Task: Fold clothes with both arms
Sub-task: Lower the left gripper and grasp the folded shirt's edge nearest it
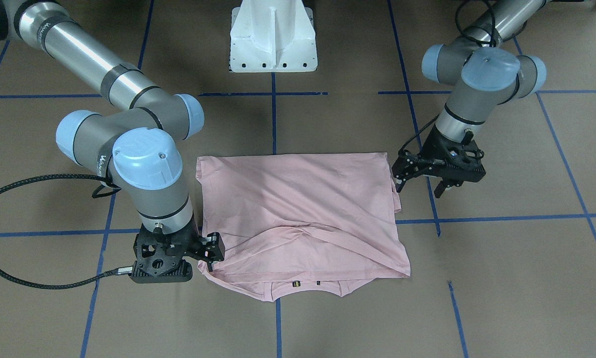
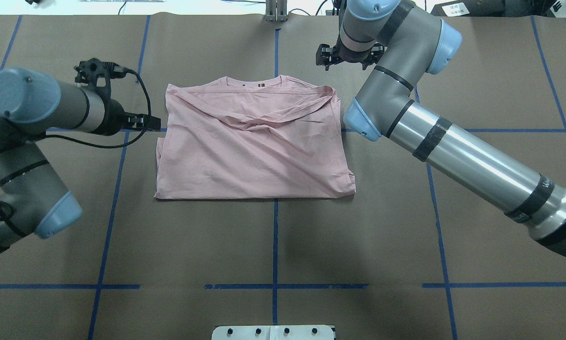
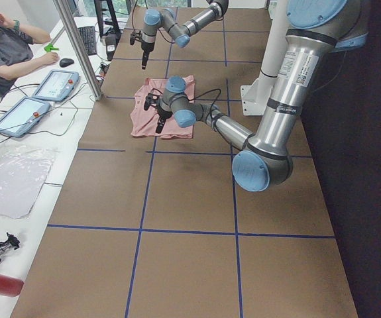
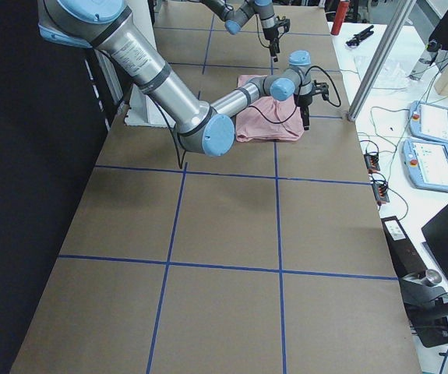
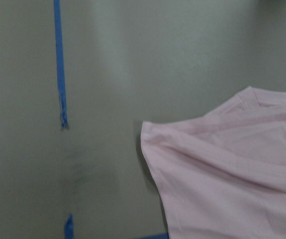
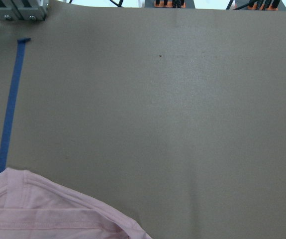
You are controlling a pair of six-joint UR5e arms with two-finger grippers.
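Note:
The light pink T-shirt [image 1: 298, 209] lies flat on the brown table, its lower part folded up toward the collar [image 2: 254, 82], which is on the far side from the robot. No cartoon print shows. My left gripper [image 1: 418, 188] is open, pointing down beside the shirt's edge [image 2: 162, 137] and apart from the cloth. My right gripper [image 1: 193, 261] looks open, by the shirt's collar-side corner [image 1: 213, 273], holding nothing. The left wrist view shows the shirt's corner [image 5: 222, 169]. The right wrist view shows a strip of the shirt [image 6: 48, 214]. Neither wrist view shows fingers.
The white pedestal base [image 1: 273, 44] stands at the robot's side of the table. Blue tape lines [image 2: 274, 245] cross the brown surface. An operator [image 3: 4, 46], tablets [image 3: 54, 83] and a metal post [image 3: 77, 46] are beyond the table's far edge.

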